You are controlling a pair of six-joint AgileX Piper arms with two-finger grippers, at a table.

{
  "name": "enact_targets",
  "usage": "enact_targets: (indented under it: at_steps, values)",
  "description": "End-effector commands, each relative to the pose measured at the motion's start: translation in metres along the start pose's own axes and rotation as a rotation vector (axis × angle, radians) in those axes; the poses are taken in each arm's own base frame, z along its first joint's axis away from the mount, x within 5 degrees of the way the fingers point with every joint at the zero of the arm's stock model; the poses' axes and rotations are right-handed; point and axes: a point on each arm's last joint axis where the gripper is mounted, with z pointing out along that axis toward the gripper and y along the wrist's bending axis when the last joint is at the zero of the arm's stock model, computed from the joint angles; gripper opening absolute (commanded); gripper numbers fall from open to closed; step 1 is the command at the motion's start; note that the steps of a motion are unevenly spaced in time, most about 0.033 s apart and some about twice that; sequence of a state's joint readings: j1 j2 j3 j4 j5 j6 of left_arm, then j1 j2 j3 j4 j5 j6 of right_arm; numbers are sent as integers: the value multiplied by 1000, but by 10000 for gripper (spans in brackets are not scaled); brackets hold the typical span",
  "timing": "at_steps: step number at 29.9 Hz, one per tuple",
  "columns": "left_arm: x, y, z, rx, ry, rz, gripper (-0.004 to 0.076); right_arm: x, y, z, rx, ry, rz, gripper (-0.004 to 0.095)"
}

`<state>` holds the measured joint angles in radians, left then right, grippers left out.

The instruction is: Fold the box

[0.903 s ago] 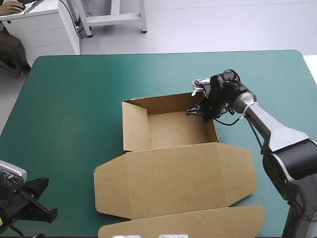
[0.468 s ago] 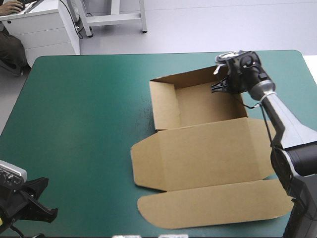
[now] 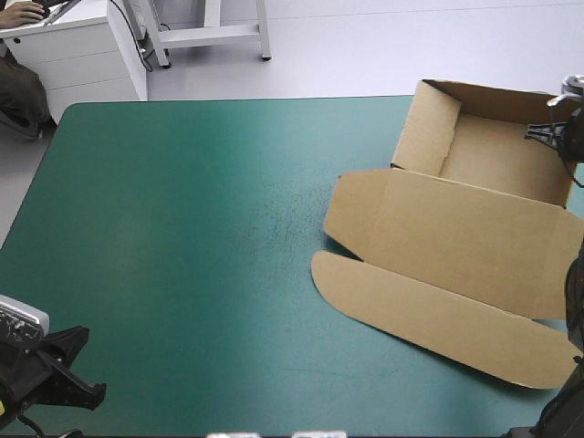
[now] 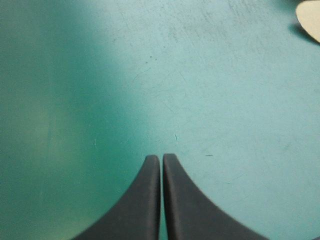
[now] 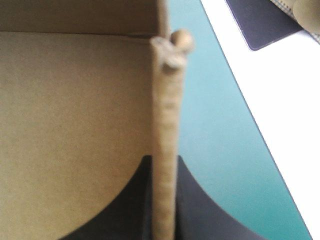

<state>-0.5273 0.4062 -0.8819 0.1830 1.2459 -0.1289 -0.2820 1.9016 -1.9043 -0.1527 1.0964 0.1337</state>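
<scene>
Brown box [image 3: 474, 219] is an open tray at the far-right corner of the tabletop [image 3: 182, 228], lid [image 3: 456, 237] flat toward the tabletop's near edge. Right end effector [image 3: 547, 132] at tabletop's right edge, 2 black fingers clamped on tray's right wall. Left end effector [image 4: 161, 157] over tabletop's near-left corner, fingers together above teal-green cover.

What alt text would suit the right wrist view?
The right gripper is shut on a raised wall of the brown box, its black jaws either side of the board. The tray's inside lies to one side, the teal-green cover to the other.
</scene>
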Motion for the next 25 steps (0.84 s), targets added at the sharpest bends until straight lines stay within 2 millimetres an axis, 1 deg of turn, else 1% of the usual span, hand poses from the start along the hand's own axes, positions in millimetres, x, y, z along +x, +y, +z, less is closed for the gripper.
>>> enact_targets:
  at_steps: [1,4,6,8,9,12,16,17,18,25]
  values:
    - [-2,1,-2,-13,30,-4,-8,-11,-32,-34,-21,-127,87,-17]
    - [-2,1,-2,-12,26,-4,-8,-10,-47,-31,-14,-113,88,-12]
    - [-2,1,-2,-12,27,-4,-8,-9,-54,-30,-10,-103,97,2]
    - [-2,1,-2,-12,29,-4,-8,-8,-56,-29,-8,-97,88,61]
    - [-2,1,-2,-12,29,-4,-8,-8,-58,-27,-5,-95,85,108]
    - [-2,1,-2,-9,27,-4,-8,-9,-57,-27,-10,-105,45,318]
    - [-2,1,-2,-9,26,-4,-8,-10,-57,-28,-10,-111,45,766]
    - [-2,1,-2,-9,26,-4,-8,-10,-57,-28,-8,-111,44,868]
    - [-2,1,-2,-9,25,-4,-8,-10,-57,-28,-8,-111,44,944]
    - [-2,1,-2,-9,23,-4,-8,-10,-57,-28,-6,-114,44,942]
